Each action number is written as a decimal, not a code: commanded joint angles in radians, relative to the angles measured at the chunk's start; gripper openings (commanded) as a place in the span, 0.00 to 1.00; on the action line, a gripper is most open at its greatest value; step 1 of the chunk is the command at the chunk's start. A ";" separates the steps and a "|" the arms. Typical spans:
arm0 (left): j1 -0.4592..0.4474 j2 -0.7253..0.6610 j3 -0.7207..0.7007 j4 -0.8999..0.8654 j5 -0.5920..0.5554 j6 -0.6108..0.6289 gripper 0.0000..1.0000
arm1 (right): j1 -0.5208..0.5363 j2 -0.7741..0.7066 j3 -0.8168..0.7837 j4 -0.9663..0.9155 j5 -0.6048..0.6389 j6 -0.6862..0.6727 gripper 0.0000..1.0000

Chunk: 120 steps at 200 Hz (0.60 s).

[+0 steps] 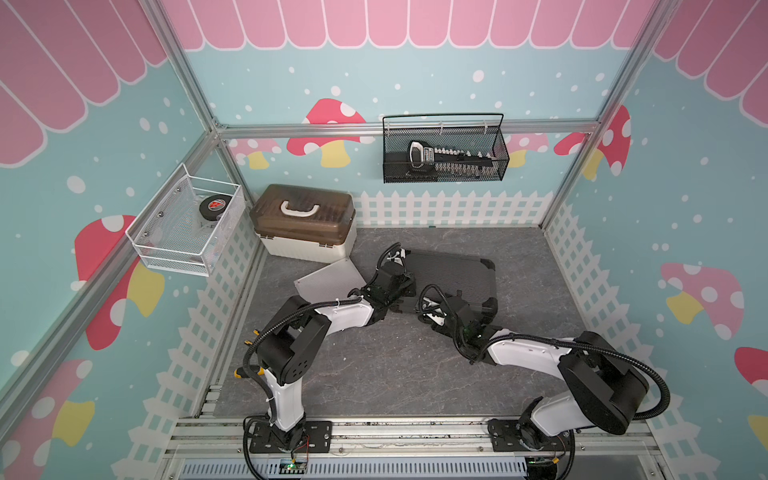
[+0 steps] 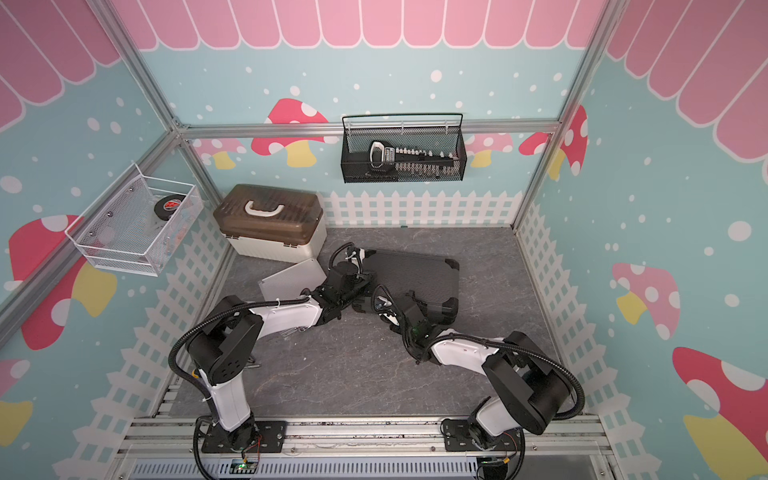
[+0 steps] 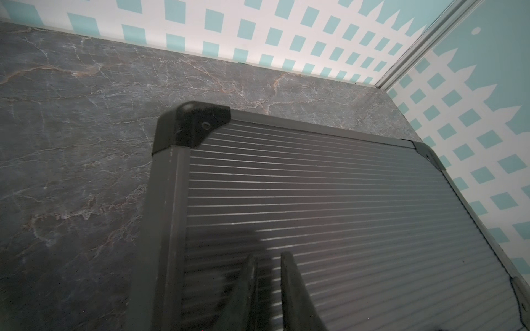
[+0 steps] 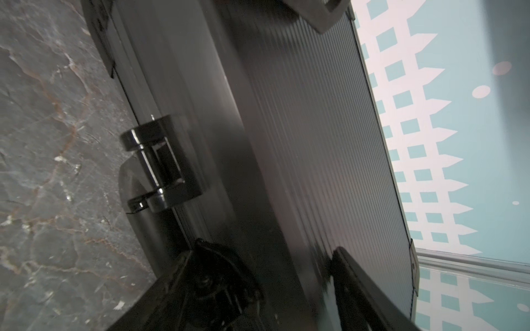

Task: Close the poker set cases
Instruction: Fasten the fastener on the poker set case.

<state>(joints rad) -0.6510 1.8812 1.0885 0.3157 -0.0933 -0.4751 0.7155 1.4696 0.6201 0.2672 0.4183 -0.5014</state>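
Nearest in both top views runs the front rail [image 1: 415,432], where both arms are mounted; from it they reach in to one thing.

Dark case [image 1: 453,274]: it lies flat near the middle of the surface [image 1: 395,374], ribbed lid up. The lid looks lowered onto the body, though no view shows the seam all round.

Left tool [image 3: 269,255]: narrow, fingers nearly together with nothing between them, set over the lid at the case's left end. Whether the tips press the ribs or hover just above cannot be told.

Right tool [image 4: 268,248]: wide, one finger over the lid and one down by the front wall, astride the front edge just beside a latch [image 4: 160,163]. Contact is blurred, so you cannot say that it grips.

Silver case [image 1: 328,278]: just beside the dark one on the left arm's side, with one corner near the white box [image 1: 303,224]. Only a ribbed panel shows, and whether it is shut cannot be told.

Step in hand, as judged: seating the dark lid and securing its front. Your next move calls for steady downward pressure from the left tool. Meanwhile the right works the latch home without shoving the case along the surface. Then check the silver case.
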 commanded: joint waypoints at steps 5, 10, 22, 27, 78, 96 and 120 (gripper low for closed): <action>0.005 0.033 -0.054 -0.159 0.001 -0.026 0.18 | -0.021 -0.033 0.024 -0.072 0.045 0.005 0.65; 0.006 0.032 -0.055 -0.157 0.002 -0.025 0.18 | -0.021 -0.034 0.027 -0.083 0.041 0.003 0.63; 0.006 0.032 -0.055 -0.157 0.001 -0.026 0.18 | -0.021 -0.034 0.035 -0.106 0.032 -0.002 0.59; 0.005 0.030 -0.056 -0.157 0.002 -0.025 0.18 | -0.021 -0.033 0.038 -0.114 0.027 -0.003 0.58; 0.006 0.028 -0.059 -0.152 0.001 -0.027 0.18 | -0.024 -0.029 0.068 -0.169 0.002 -0.021 0.48; 0.006 0.031 -0.057 -0.150 0.005 -0.026 0.17 | -0.023 -0.029 0.073 -0.181 -0.007 -0.028 0.45; 0.006 0.035 -0.053 -0.152 0.007 -0.027 0.17 | -0.025 -0.030 0.079 -0.193 -0.028 -0.037 0.39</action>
<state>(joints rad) -0.6502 1.8771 1.0779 0.3229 -0.0933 -0.4839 0.7200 1.4307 0.6834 0.1120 0.3695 -0.5350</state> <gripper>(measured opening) 0.173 0.461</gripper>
